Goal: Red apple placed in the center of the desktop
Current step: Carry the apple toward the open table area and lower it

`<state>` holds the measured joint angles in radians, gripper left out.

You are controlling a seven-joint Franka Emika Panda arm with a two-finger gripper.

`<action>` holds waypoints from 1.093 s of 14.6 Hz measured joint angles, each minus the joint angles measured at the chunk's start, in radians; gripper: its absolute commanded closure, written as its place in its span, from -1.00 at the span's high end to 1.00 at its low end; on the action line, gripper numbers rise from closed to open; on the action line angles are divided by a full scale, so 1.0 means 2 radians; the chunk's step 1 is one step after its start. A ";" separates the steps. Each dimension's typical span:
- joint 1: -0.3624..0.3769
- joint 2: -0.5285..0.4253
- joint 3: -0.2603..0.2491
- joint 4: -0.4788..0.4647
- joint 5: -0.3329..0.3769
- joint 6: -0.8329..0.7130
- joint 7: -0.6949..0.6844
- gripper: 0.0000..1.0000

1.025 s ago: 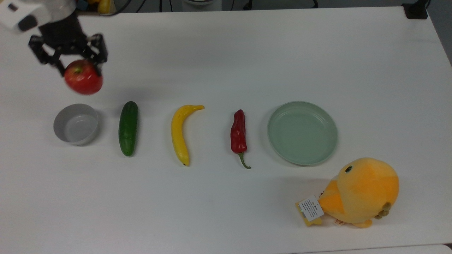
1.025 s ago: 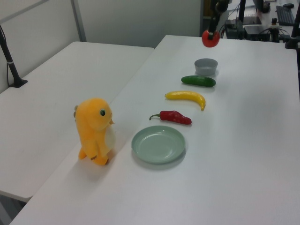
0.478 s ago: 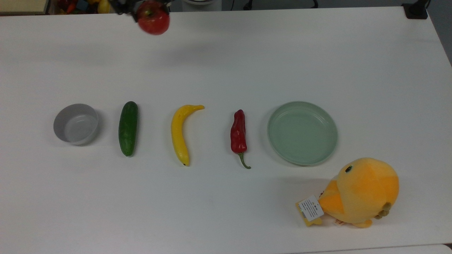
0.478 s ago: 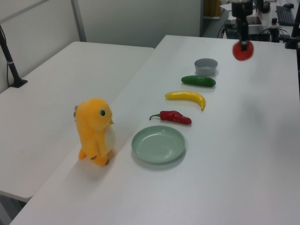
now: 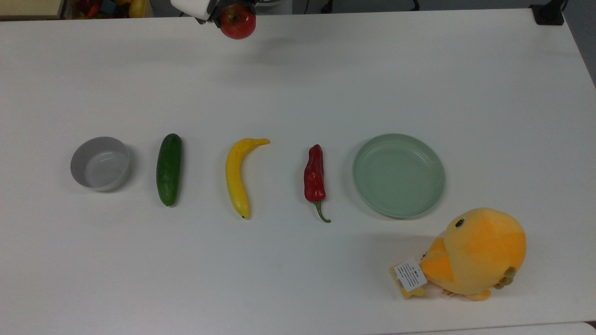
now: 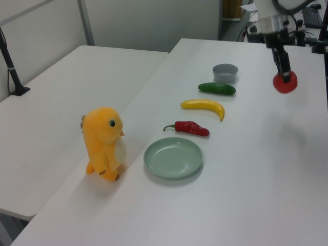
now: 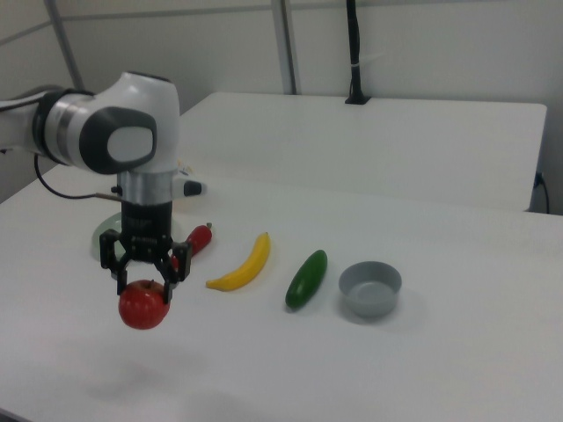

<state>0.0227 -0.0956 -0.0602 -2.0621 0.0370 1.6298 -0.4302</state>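
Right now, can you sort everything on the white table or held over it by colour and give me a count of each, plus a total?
Red: 2, the apple in the claw and the chili pepper
Green: 2, the cucumber and the plate
Yellow: 1, the banana
Grey: 1, the bowl
Orange: 1, the plush chick
Total: 7

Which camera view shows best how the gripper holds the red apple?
The right view: there the gripper faces the camera, its fingers closed on the top of the red apple, held above the desktop. The top view cuts the gripper at the frame's edge; the left view shows it small and from the side.
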 measured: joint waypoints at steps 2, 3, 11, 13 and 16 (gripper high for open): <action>0.000 -0.001 0.000 -0.034 -0.003 0.041 0.000 -0.68; 0.000 -0.001 0.000 -0.054 -0.007 0.075 0.003 -0.68; 0.000 -0.001 -0.001 -0.151 -0.037 0.317 0.052 -0.67; 0.000 0.000 -0.001 -0.169 -0.039 0.356 0.052 -0.54; -0.002 0.002 -0.001 -0.182 -0.039 0.378 0.058 0.57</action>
<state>0.0190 -0.0923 -0.0619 -2.4271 -0.0420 2.3853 -0.3135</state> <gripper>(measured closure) 0.207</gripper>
